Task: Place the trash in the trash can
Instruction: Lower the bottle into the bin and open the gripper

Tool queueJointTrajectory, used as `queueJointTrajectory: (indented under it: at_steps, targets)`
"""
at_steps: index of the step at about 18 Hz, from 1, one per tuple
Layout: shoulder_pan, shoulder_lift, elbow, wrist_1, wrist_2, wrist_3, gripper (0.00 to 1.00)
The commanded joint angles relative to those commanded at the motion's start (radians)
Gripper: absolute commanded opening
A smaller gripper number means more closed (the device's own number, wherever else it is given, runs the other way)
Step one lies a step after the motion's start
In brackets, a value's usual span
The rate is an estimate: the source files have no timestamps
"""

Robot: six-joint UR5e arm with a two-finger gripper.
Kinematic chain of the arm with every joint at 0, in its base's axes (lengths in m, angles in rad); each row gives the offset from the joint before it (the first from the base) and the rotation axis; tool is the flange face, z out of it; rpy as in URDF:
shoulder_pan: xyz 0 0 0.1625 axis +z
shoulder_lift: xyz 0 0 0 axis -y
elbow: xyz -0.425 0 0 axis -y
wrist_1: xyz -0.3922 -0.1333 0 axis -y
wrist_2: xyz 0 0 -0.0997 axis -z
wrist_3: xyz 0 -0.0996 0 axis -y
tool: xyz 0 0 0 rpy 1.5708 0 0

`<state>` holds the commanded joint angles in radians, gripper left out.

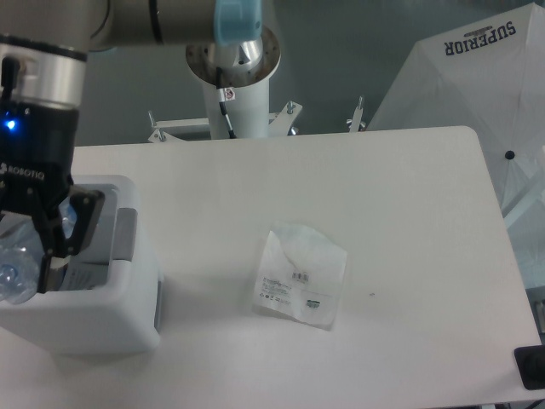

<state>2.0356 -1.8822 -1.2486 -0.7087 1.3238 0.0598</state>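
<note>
At the left edge of the view my gripper (19,260) hangs over the white trash can (119,315), shut on the crushed clear bluish bottle (19,266). The bottle is held above the bin's opening, partly cut off by the frame's left edge. Only the gripper's right finger (72,228) shows clearly. The other piece of trash, a flat crinkled clear plastic bag (301,275) with small printed labels, lies on the white table (400,213) right of the bin. A bit of paper-like material (85,274) shows inside the bin.
The arm's white base column (234,81) stands behind the table's far edge. A white umbrella-like cover (477,94) marked SUPERIOR fills the upper right. A small dark object (530,368) sits at the table's lower right corner.
</note>
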Motion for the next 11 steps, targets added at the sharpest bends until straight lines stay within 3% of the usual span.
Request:
queueJointTrajectory:
  at_steps: [2,4,6,8,11]
  targets:
    - [-0.003,-0.009,-0.008,-0.002,0.000,0.000,0.57]
    - [-0.003,-0.014,-0.015,0.000,0.000,0.000,0.67]
    - [-0.003,-0.017,-0.018,-0.002,0.000,0.003,0.78]
    - [-0.005,-0.014,-0.038,-0.002,-0.002,0.005,0.97]
    - [-0.023,0.017,-0.098,-0.002,0.002,-0.002,1.00]
